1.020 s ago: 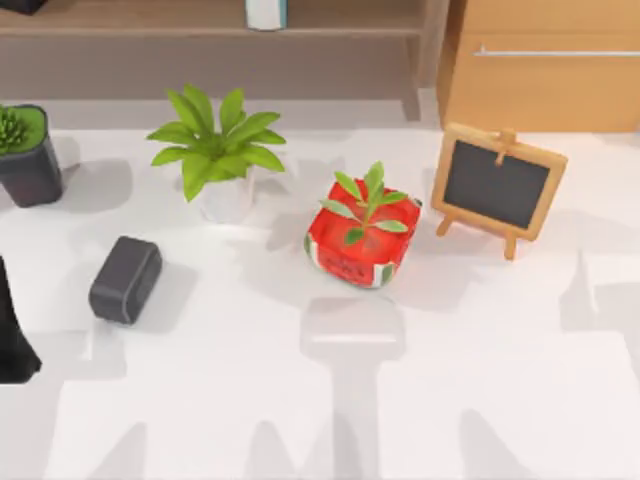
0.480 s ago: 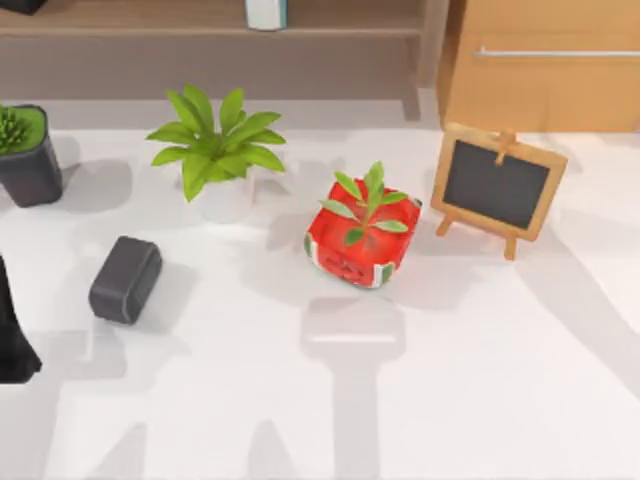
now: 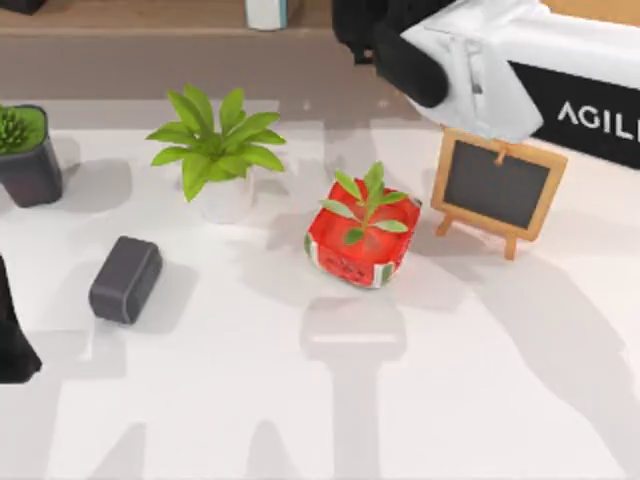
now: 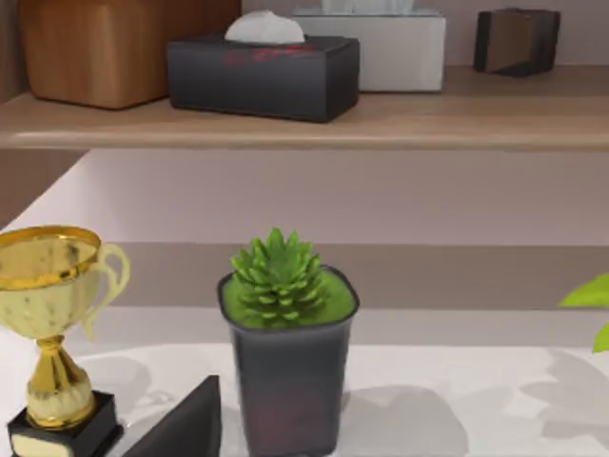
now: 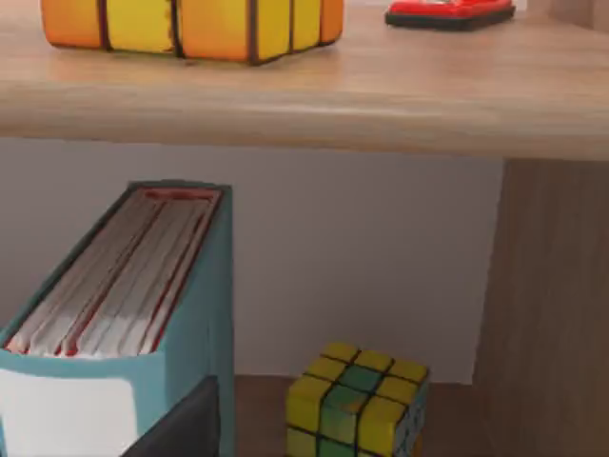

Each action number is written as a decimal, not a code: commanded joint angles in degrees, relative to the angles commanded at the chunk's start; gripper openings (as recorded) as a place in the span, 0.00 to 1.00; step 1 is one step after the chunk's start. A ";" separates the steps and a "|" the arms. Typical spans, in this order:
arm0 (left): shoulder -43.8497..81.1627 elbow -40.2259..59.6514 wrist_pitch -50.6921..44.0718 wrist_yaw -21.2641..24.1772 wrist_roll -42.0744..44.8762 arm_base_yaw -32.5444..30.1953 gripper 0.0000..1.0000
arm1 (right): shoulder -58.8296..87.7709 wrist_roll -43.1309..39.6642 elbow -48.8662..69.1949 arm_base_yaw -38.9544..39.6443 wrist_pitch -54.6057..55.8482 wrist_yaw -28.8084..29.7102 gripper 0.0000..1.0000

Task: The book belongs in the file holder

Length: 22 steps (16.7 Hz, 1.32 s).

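The file holder is likely the black thing at the table's left edge. The book is the teal one with white and red pages, on the lower shelf under a wooden board; its top edge sits at the back of the table [image 3: 266, 12]. My right arm reaches in from the right along the back, and its dark gripper [image 3: 368, 32] hangs over the shelf just right of the book. In the right wrist view a dark fingertip [image 5: 186, 428] lies close in front of the book. My left arm [image 3: 12, 345] is out of the top view.
A red plant pot [image 3: 362, 242] stands mid-table, a small chalkboard easel [image 3: 497, 187] to its right, a leafy plant in a white pot [image 3: 218, 160] to its left. A dark box [image 3: 125, 279] and a dark succulent pot [image 3: 25, 155] sit left. A colour cube [image 5: 360, 400] stands beside the book.
My right arm has swung into the top view from the right and now reaches over the back shelf. Its shadow on the table has shifted. Nothing on the table moved.
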 joint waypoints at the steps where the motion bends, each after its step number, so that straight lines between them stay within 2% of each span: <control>1: 0.00 0.00 0.00 0.00 0.00 0.00 1.00 | 4.86 0.12 3.57 1.03 0.99 1.24 1.00; 5: 0.00 0.00 0.00 0.00 0.00 0.00 1.00 | 19.77 0.69 14.77 3.64 4.12 4.91 1.00; 8: 0.00 0.00 0.00 0.00 0.00 0.00 1.00 | 25.10 1.03 19.01 4.28 5.36 6.25 1.00; 15: 0.00 0.00 0.00 0.00 0.00 0.00 1.00 | 25.72 1.09 19.42 4.00 5.36 6.24 1.00; 22: 0.00 0.00 0.00 0.00 0.00 0.00 1.00 | 29.62 1.02 26.80 2.90 2.20 5.01 1.00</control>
